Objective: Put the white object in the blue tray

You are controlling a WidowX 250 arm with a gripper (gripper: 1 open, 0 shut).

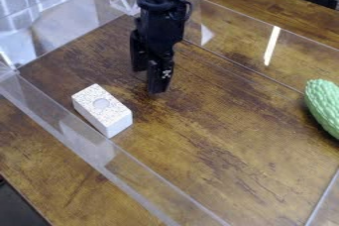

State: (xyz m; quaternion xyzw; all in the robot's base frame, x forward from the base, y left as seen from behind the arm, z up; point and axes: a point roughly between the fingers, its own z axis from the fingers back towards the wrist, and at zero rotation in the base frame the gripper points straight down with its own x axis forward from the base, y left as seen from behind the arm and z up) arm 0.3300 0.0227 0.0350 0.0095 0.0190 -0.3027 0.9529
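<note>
wooden table (225,141), released claw (150,75) above, unlabelled white object (102,109) nearby

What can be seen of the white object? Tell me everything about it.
The white object is a small brick-shaped block. Its top face is speckled and bears a faint circular mark; its sides look plain white. It lies flat, turned at an angle to the picture's edges, on the dark wooden table at the lower left of the picture. Only the table touches it. The gripper stands apart from it, up and to the right, jaws open. No blue tray is in view.
</note>
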